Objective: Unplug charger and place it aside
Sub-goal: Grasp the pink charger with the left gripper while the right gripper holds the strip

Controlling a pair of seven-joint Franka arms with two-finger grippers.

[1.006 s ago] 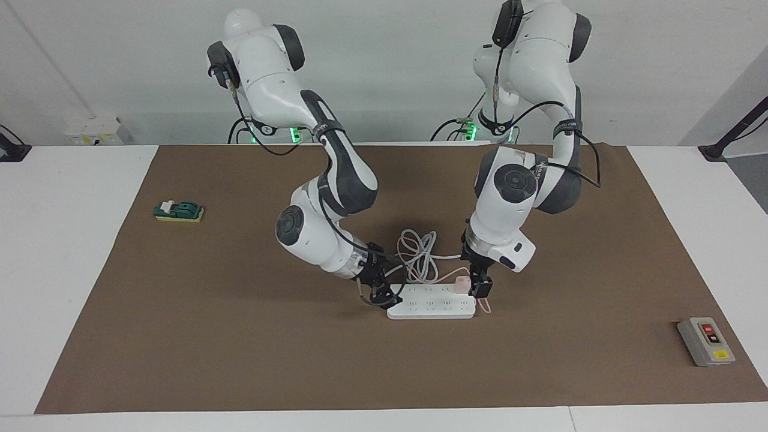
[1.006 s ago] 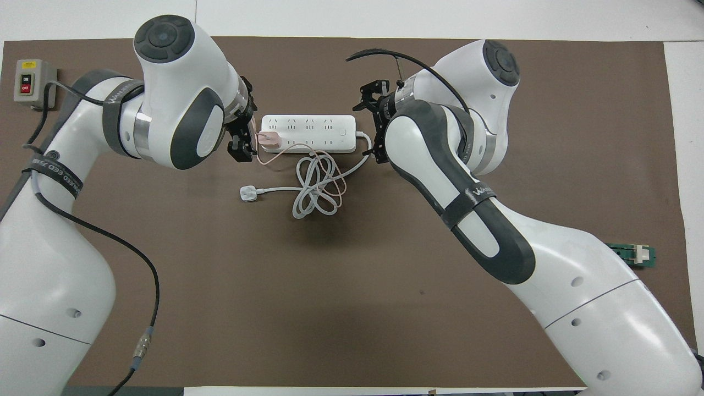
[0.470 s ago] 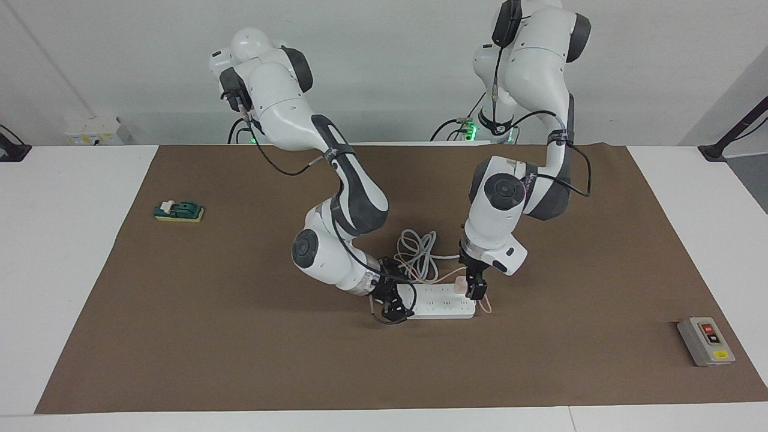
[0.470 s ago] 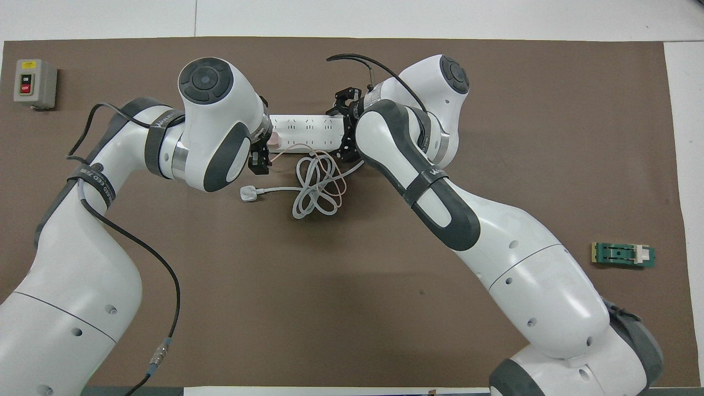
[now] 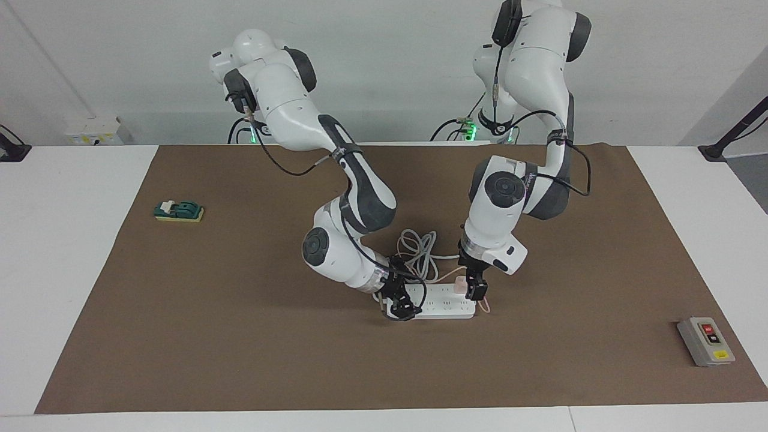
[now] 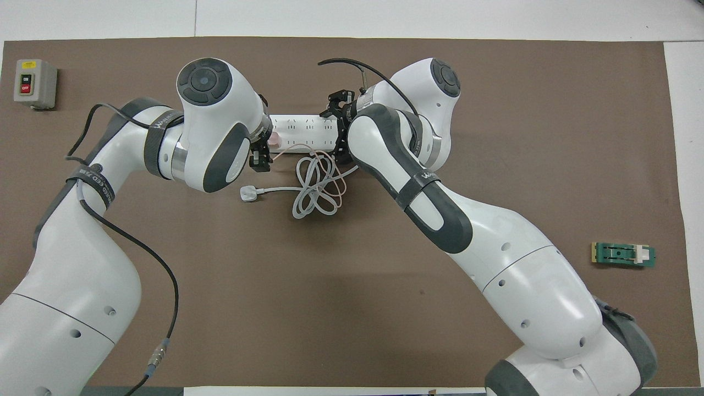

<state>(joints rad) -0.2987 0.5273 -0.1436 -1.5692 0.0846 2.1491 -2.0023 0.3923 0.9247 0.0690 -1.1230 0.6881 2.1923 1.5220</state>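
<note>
The small pale pink charger (image 5: pixel 459 285) (image 6: pixel 274 140) sits plugged into the long white power strip (image 5: pixel 444 306) (image 6: pixel 302 132), at the strip's end toward the left arm. My left gripper (image 5: pixel 473 289) (image 6: pixel 263 151) is down at the charger, right against it. It is open and does not grip the charger. A thin pink cable runs from the charger into the coil of cables (image 5: pixel 417 252) (image 6: pixel 316 190). My right gripper (image 5: pixel 402 303) (image 6: pixel 336 129) is low over the strip's other end, open, jaws astride it.
A white three-pin plug (image 6: pixel 248 193) on a thick white cord lies nearer to the robots than the strip. A grey switch box (image 5: pixel 706 341) (image 6: pixel 34 83) sits toward the left arm's end. A green block (image 5: pixel 179 211) (image 6: pixel 623 254) sits toward the right arm's end.
My right gripper has slid from off the strip's end to over it. The left gripper has shifted slightly in at the charger. The charger is still plugged in.
</note>
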